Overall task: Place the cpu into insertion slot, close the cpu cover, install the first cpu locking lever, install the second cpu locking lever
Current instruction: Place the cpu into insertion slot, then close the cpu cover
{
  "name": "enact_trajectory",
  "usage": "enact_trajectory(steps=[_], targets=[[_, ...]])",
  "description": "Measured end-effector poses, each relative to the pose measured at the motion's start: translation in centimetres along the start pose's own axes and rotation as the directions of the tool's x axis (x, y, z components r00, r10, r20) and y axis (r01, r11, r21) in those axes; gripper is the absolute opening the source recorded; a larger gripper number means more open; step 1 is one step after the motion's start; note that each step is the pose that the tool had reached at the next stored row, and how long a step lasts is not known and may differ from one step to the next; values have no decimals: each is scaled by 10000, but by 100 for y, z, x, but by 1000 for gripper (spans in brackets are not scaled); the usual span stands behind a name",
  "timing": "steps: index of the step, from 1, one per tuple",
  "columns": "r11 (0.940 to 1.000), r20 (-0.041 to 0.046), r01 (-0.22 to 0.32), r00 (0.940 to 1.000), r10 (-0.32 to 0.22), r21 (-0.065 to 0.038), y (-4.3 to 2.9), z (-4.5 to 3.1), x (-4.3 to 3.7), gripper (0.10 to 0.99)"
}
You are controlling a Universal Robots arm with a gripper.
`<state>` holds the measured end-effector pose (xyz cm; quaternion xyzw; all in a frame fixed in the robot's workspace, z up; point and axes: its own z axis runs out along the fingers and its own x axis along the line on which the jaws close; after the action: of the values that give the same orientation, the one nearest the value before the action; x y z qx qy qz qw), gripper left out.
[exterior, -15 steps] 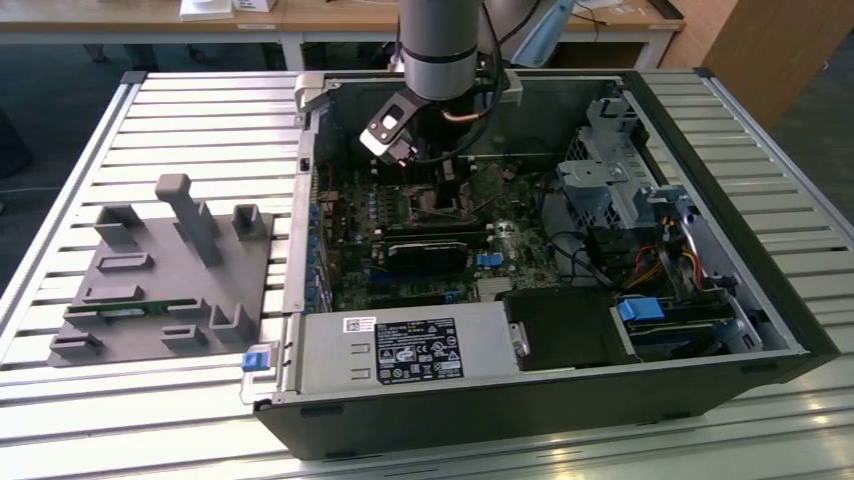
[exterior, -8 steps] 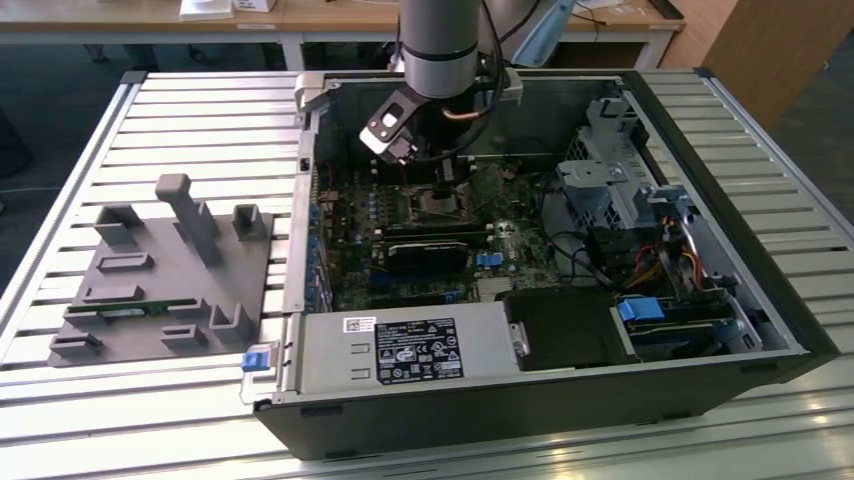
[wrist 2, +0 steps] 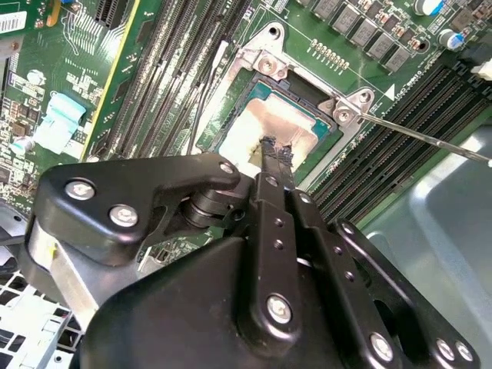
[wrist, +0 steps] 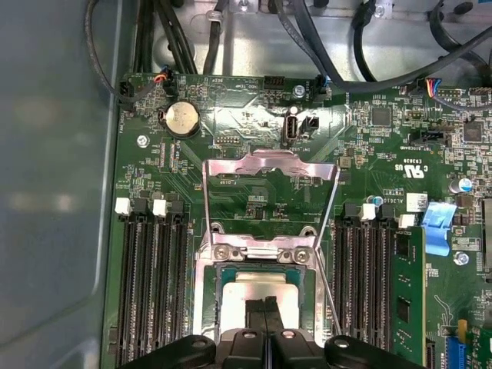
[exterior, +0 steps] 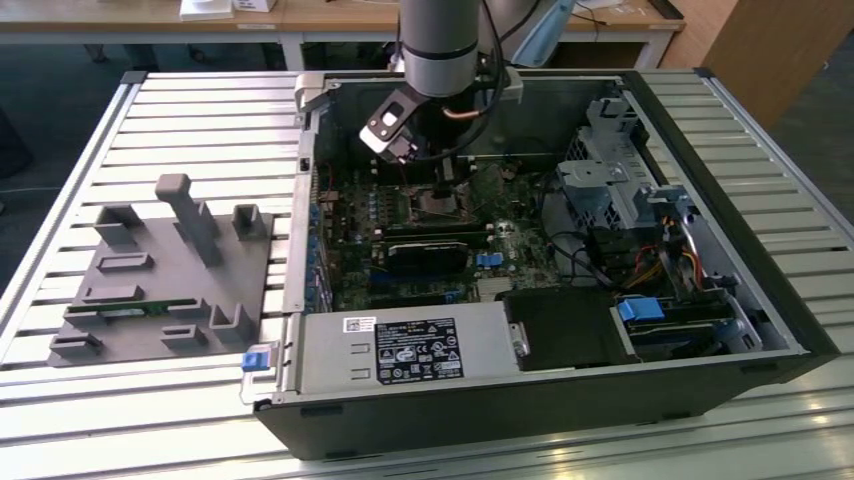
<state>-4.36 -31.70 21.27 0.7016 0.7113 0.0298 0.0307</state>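
Your arm reaches down into the open computer case on the slatted bench, and the hand is right over the insertion slot in the middle of the green board. The fingers are pressed together with nothing pinched between them. Their tips are at the middle of the cpu; you can't tell whether they touch it or sit just above. The cpu lies flat inside the slot, pale metal top up, with a green edge showing around it. The cpu cover is open, swung back from the slot at its hinge, with bare board visible through its window. A thin lever rod angles away from one corner of the slot. On the bench, to the exterior view's left of the case, sits a grey parts tray.
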Motion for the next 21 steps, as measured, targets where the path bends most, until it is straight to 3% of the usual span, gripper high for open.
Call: enact_trajectory(steps=[21], targets=[[10000,1,0,10000,0,2,9,-104,2,106]])
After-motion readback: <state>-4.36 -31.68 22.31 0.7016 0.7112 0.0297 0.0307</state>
